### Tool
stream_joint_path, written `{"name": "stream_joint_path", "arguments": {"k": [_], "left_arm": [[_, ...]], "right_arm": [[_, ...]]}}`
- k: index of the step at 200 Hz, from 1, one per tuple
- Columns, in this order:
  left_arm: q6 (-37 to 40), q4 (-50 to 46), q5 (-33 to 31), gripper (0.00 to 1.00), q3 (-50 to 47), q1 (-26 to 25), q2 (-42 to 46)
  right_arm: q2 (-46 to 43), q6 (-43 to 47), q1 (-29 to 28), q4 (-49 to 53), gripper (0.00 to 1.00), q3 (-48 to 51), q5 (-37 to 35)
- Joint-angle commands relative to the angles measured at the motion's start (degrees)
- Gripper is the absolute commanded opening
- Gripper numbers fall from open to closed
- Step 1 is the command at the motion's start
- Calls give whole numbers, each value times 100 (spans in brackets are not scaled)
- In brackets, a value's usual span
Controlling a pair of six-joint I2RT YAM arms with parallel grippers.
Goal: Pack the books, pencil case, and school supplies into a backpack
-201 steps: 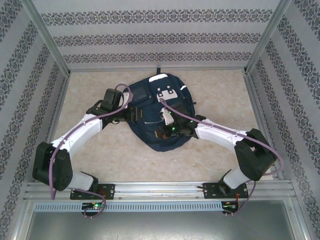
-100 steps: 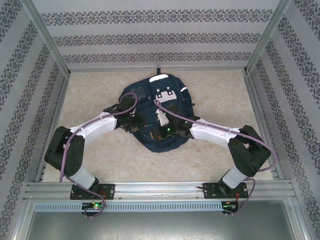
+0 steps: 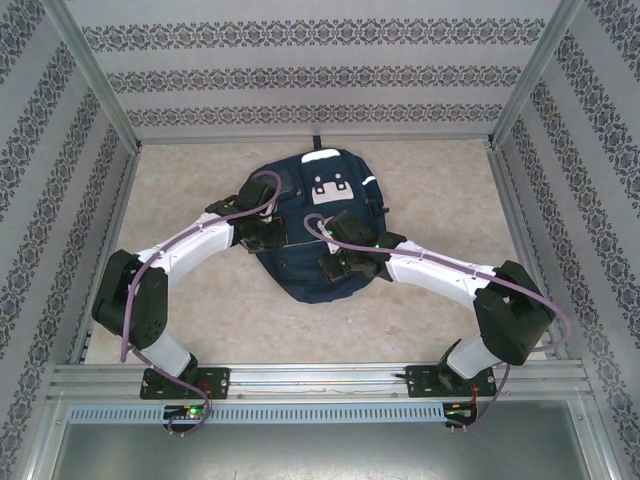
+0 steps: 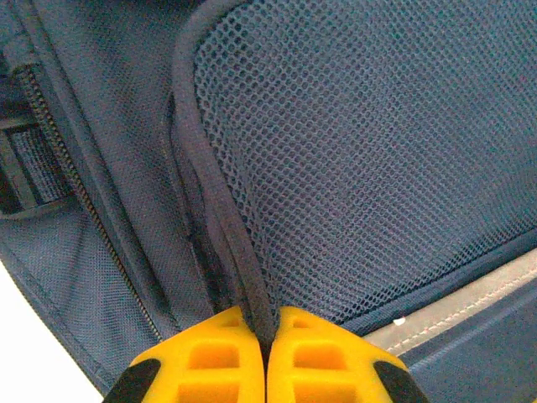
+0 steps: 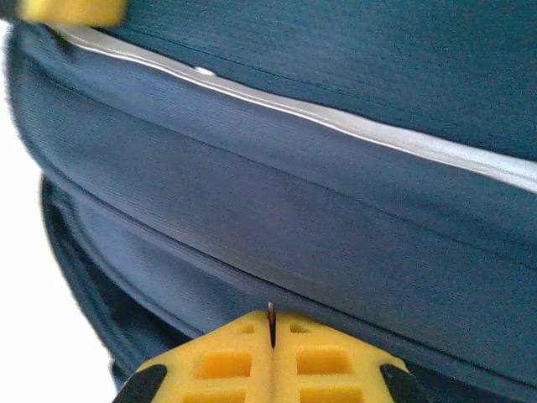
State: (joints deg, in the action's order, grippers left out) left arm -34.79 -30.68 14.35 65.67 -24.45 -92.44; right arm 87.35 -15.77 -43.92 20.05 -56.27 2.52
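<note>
Moved: the left gripper point(image 3: 275, 236) has come in from the left edge of the backpack point(image 3: 300, 278) onto its left half, and its jaws have closed since a second ago.
Backpack: lies flat mid-table point(image 3: 200, 300), top toward the far wall, between the two arms.
Left gripper state: yellow fingertips pressed together point(image 4: 264, 323), pinching the dark binding point(image 4: 220, 210) that edges a mesh panel point(image 4: 369, 151) of the backpack; a zipper point(image 4: 84, 197) runs just left of it.
Right gripper place: on the near-right part of the backpack point(image 3: 337, 268).
Right gripper state: tips shut tight point(image 5: 271, 326) against a fabric fold below the white trim stripe point(image 5: 336, 126); a thin dark sliver stands between them, and I cannot tell what it is.
</note>
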Motion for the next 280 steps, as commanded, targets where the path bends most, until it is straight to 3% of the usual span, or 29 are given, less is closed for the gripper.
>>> {"name": "stream_joint_path", "arguments": {"k": [1, 48, 76, 117, 120, 131, 150, 167, 202, 236, 262, 280], "left_arm": [[770, -502, -217, 0, -146, 307, 262], [1741, -783, 145, 0, 185, 816, -92], [2319, -1158, -200, 0, 912, 1080, -605], [3037, -2232, -1196, 0, 2882, 1361, -1851], [3012, -2323, -1212, 4, 3021, 1402, -1957], [2767, -2777, -1188, 31, 3746, 1550, -2333], [2189, -3355, -1001, 48, 4346, 1619, -2470], [1665, -3056, -497, 50, 3786, 1592, -1935], [449, -1866, 252, 53, 1633, 1416, -503], [-886, -804, 108, 57, 675, 397, -97], [-1488, -549, -924, 61, 526, -260, -150], [-1937, -322, -1119, 61, 335, -387, -166]], "right_arm": [[-53, 352, 252, 552, 0, 194, -912], [-3, 131, 493, 675, 0, 230, -1006], [-58, 115, 490, 603, 0, 330, -772], [-25, 101, 263, 197, 0, 348, -117], [1, 68, 245, 139, 0, 331, -33], [134, -88, 161, -55, 0, 216, 253], [410, -520, 61, -452, 0, 19, 745], [620, -824, -12, -745, 0, -105, 1031], [712, -1055, -77, -1073, 0, -147, 1351], [406, -881, -90, -1318, 0, 161, 1502], [353, -872, -86, -1486, 0, 235, 1750], [410, -959, -107, -1627, 0, 222, 1862]]}}
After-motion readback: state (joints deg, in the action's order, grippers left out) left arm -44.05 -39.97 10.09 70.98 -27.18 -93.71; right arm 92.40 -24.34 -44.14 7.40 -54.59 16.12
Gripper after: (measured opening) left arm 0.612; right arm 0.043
